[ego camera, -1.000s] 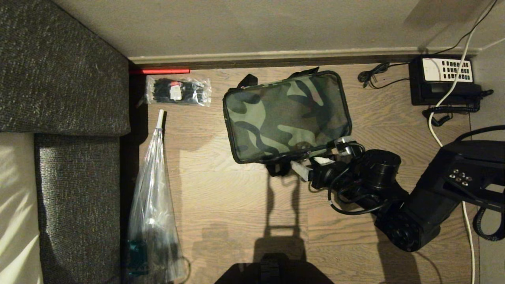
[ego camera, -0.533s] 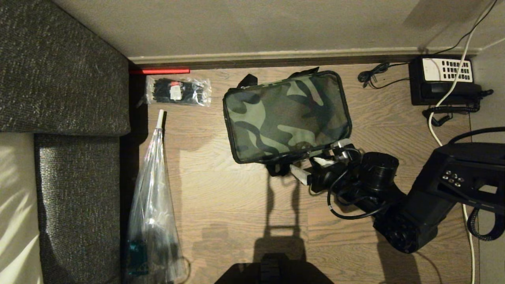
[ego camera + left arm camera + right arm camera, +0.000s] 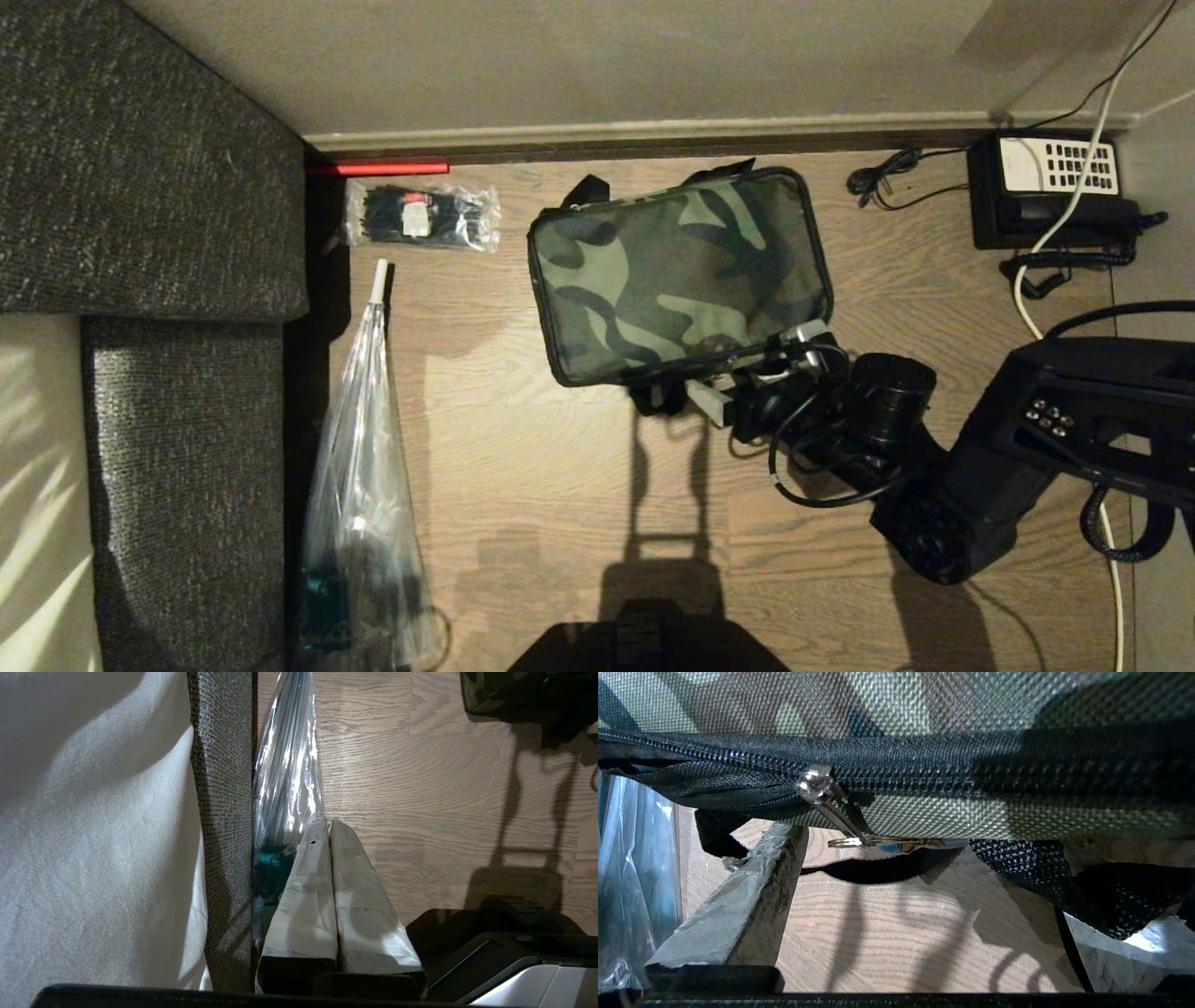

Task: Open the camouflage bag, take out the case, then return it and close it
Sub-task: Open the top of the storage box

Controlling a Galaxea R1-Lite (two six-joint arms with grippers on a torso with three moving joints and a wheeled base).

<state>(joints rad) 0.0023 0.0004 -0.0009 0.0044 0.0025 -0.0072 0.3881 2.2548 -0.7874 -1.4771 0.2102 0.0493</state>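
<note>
Edging nearer the camouflage bag (image 3: 679, 273) than a second before: right tool (image 3: 754, 370), fingers spread, empty, straddling zipper pull (image 3: 852, 828). Bag shut; opening judged imminent. Left tool (image 3: 330, 826) clenched, parked.

The right arm (image 3: 943, 504) is matte black, built of rounded cylindrical joints with thin black cables looping along it. Its gripper (image 3: 756, 369) carries pale grey, wedge-shaped fingers (image 3: 733, 914); the left gripper's fingers (image 3: 322, 896) are wrapped in whitish tape.
</note>
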